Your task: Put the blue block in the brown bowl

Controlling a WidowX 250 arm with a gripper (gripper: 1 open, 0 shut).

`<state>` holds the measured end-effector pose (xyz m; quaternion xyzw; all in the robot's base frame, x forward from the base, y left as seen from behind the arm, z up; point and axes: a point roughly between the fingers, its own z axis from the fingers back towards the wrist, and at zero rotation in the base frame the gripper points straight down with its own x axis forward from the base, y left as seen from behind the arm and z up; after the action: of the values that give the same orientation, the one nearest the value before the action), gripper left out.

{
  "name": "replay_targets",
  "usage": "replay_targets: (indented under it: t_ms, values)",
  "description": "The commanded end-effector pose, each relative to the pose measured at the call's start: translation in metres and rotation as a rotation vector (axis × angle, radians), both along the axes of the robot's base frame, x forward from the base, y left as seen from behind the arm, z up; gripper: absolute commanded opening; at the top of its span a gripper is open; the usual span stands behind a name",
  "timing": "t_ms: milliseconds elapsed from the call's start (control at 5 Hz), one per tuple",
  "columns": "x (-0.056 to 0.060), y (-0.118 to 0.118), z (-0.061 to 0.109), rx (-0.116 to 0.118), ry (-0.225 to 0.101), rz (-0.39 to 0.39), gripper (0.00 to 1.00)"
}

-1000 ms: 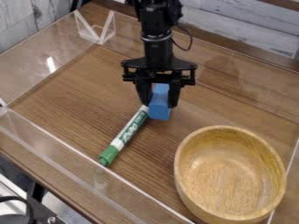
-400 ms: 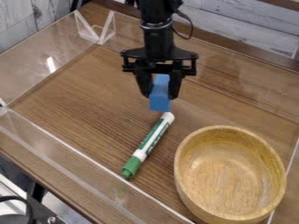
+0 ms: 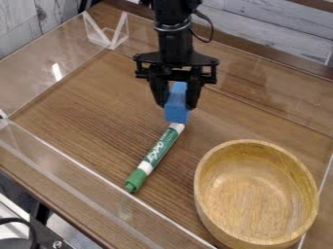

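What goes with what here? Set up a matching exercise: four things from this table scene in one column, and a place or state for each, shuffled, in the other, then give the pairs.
Things:
1. blue block
2. brown bowl
3. marker pen
4. gripper

Places or states:
A. lying flat on the table, running diagonally
B. empty, at the lower right
C. pointing down, shut on something
D. held between the fingers, above the table

Pairs: 1-D, 2-B, 3-A, 4-C
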<state>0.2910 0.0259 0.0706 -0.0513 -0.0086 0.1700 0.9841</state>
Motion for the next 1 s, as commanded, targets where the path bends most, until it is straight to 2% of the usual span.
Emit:
replay_targets:
  t_ms: [0, 800]
  values:
    - [0.0096, 0.0024, 0.0282, 0.022, -0.098, -0.012, 0.0]
    - [0.0049, -0.0047, 0.0334, 0.037, -0.119, -0.078, 0.0]
